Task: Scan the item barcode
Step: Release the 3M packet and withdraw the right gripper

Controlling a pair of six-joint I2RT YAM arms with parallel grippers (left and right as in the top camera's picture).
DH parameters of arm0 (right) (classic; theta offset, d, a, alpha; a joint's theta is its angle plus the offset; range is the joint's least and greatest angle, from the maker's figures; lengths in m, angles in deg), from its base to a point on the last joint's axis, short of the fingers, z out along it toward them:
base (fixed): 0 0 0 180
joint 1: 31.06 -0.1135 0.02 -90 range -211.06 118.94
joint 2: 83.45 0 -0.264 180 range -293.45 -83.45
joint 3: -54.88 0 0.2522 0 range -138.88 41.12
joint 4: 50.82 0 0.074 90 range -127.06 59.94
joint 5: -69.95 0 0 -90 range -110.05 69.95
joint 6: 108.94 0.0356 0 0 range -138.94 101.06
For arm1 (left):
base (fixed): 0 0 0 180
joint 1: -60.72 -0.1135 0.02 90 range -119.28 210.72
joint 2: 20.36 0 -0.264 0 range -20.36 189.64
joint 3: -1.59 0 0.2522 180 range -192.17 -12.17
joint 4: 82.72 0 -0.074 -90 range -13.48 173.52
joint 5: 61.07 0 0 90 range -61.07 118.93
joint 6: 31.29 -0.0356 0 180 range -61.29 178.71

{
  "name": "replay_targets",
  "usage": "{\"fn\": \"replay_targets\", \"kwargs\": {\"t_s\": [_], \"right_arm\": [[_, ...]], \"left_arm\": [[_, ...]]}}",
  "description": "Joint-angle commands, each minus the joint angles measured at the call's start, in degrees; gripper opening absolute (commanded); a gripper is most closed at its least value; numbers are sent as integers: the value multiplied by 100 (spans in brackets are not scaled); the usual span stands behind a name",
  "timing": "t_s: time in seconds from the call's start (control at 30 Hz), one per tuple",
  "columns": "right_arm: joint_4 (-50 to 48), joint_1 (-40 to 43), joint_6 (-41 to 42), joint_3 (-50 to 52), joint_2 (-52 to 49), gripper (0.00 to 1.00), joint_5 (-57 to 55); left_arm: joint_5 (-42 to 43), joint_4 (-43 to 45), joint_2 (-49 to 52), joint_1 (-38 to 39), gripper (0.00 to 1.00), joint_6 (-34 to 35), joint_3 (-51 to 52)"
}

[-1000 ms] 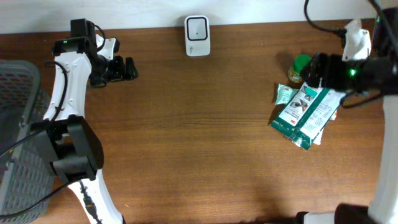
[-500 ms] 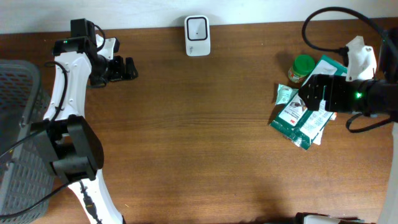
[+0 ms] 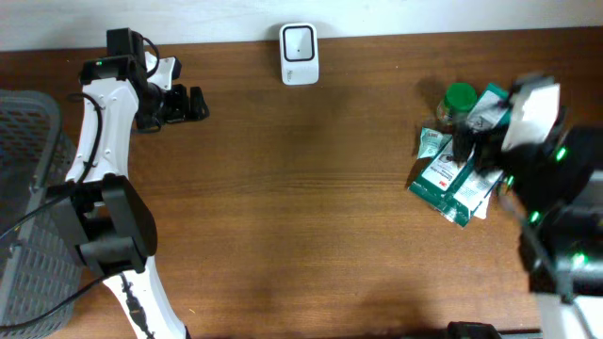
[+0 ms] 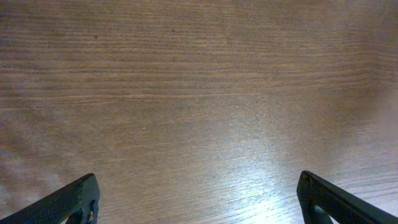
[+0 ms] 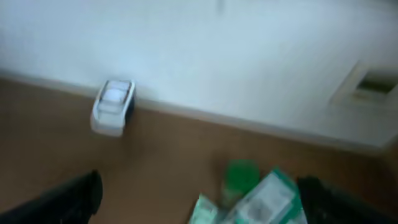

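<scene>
The white barcode scanner (image 3: 299, 40) stands at the table's back edge, and the right wrist view shows it blurred (image 5: 113, 107). The items lie in a pile at the right: green-and-white packets (image 3: 450, 181) (image 5: 268, 198), a small mint packet (image 3: 430, 143) and a green-lidded bottle (image 3: 459, 98) (image 5: 241, 174). My right gripper (image 3: 476, 149) (image 5: 199, 208) hovers blurred over this pile, open, with nothing between its fingers. My left gripper (image 3: 188, 104) (image 4: 199, 208) rests open at the far left over bare wood.
A grey mesh basket (image 3: 28, 207) sits off the table's left edge. The white wall (image 5: 236, 56) runs behind the scanner. Brown tabletop (image 3: 301, 207) stretches between the two arms.
The right arm has swung and tilted up over the pile, now blurred, and its jaws have spread wider. The packets stayed on the table. The left arm has not moved.
</scene>
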Motion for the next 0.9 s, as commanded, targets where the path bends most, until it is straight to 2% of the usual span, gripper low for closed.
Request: {"fn": "replay_targets", "kwargs": {"t_s": [0.0, 0.13, 0.2, 0.3, 0.43, 0.63, 0.87], "right_arm": [[-1432, -101, -116, 2046, 1307, 98, 11], [-2656, -385, -363, 4057, 2885, 98, -11], [-2747, -382, -361, 4817, 3735, 99, -9], [-2745, -382, -363, 5414, 4518, 98, -9], [-2726, -382, -363, 5707, 4804, 98, -9], [-1753, -382, -337, 5753, 5117, 99, 96], [-1775, -382, -341, 5753, 5117, 98, 142]], "left_arm": [[2, 7, -46, -24, 99, -111, -26], [2, 7, -46, -24, 99, -111, -26], [2, 7, -46, -24, 99, -111, -26], [2, 7, -46, -24, 99, -111, -26], [2, 7, -46, -24, 99, -111, -26], [2, 7, -46, -24, 99, -111, -26], [2, 7, -46, -24, 99, -111, -26]]}}
